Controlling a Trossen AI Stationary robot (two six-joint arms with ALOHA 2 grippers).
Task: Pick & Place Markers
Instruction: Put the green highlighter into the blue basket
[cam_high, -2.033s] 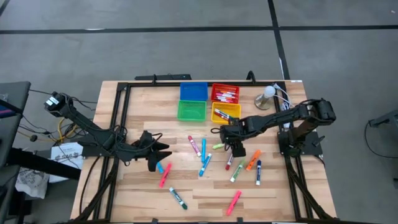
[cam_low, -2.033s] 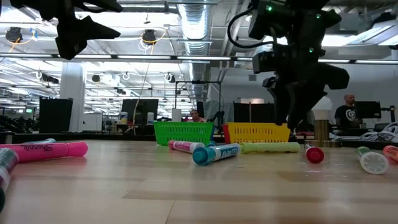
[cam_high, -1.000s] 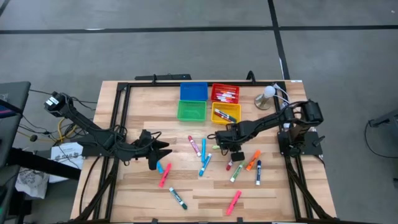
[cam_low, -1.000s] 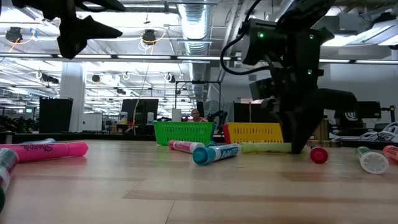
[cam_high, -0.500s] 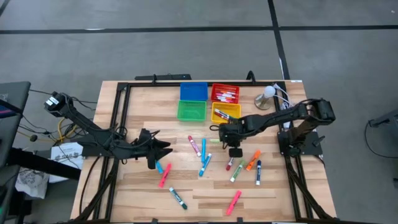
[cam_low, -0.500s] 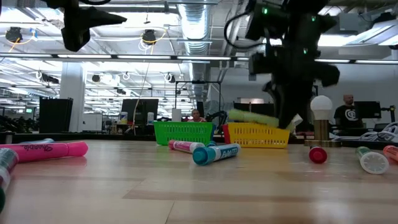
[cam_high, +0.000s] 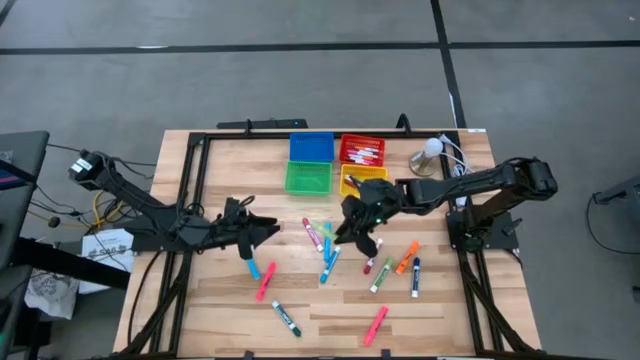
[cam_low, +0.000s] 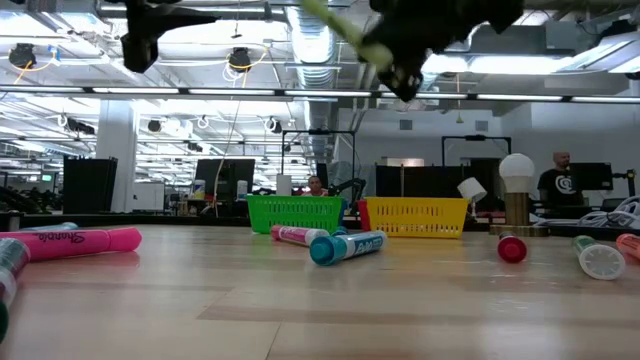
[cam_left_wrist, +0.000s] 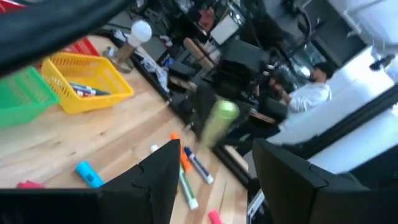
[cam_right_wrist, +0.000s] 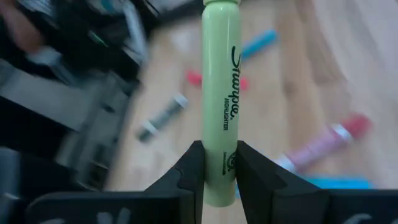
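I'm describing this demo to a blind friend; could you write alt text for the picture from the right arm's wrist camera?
The right gripper is shut on a light green highlighter, which stands straight up between its two dark fingers. Behind it, blurred, lie other markers on the wooden table.

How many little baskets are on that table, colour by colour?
Blue bin: 1
Green bin: 1
Red bin: 1
Yellow bin: 1
Total: 4
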